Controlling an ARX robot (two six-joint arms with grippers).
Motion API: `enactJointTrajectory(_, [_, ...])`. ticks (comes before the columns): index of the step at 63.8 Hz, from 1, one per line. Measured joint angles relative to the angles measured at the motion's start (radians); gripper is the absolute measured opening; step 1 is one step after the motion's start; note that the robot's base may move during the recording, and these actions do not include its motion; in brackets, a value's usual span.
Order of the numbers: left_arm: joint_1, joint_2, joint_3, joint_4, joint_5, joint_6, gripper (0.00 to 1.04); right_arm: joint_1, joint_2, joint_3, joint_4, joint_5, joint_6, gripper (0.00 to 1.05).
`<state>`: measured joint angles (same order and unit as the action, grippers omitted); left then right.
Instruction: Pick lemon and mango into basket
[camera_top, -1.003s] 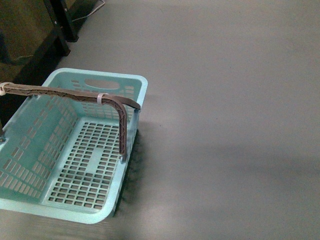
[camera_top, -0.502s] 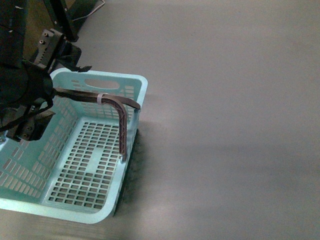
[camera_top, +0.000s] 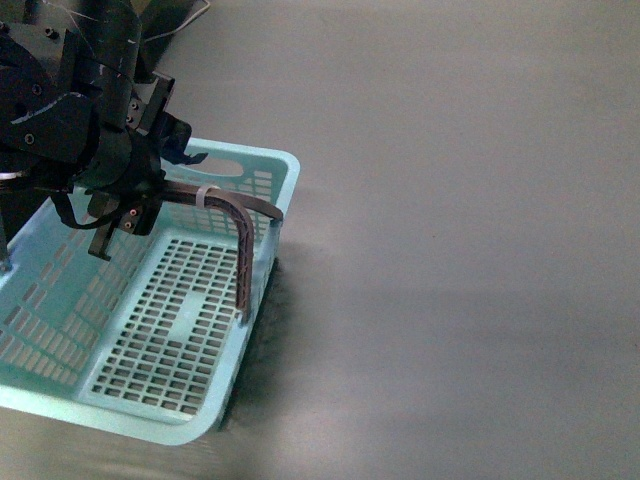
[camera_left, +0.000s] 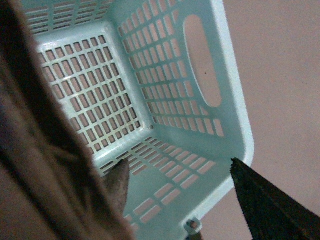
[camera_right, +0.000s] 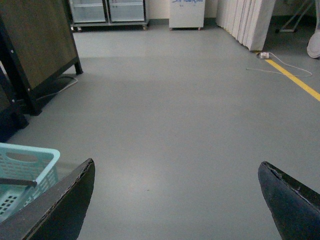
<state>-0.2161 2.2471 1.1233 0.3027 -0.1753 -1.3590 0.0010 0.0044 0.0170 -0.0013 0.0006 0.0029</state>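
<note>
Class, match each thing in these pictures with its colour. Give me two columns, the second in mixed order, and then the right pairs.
Things:
1. basket
2. swing handle
3. tie on the handle
4. floor line in the right wrist view

Colours:
A. yellow
B. light teal
C. white
D. brown

Pairs: 1-B, 2-D, 3-C, 4-A

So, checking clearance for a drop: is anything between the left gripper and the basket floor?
The swing handle: the left wrist view shows it in front of the slotted floor of the basket past the left gripper. The handle runs under it in the front view.
</note>
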Motion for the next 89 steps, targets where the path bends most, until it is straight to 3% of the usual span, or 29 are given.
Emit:
enactJointTrajectory(6, [0.005, -0.002, -0.002, 0.006, 0.003, -0.006, 0.29, 0.0, 0.0, 0.0, 0.0, 0.0, 0.0, 0.96])
enactJointTrajectory(25, [-0.001, -0.157, -0.159, 0.039, -0.008, -0.062, 0.29, 0.0, 0.0, 0.0, 0.0, 0.0, 0.0, 0.96])
enactJointTrajectory(51, [-0.053, -0.76, -0.354, -0.056, -0.07, -0.159, 0.28, 0.0, 0.0, 0.0, 0.0, 0.0, 0.0, 0.96])
enactJointTrajectory(66, [-0.154, -1.109, -0.353, -0.233, -0.19, -0.207, 0.28, 0.0, 0.0, 0.0, 0.0, 0.0, 0.0, 0.96])
enactJointTrajectory(80, [-0.251, -1.216, -0.309, -0.335, -0.304, -0.187, 0.28, 0.0, 0.0, 0.0, 0.0, 0.0, 0.0, 0.96])
enactJointTrajectory(89, [-0.263, -1.234, -0.293, -0.34, -0.325, -0.158, 0.28, 0.0, 0.0, 0.0, 0.0, 0.0, 0.0, 0.96])
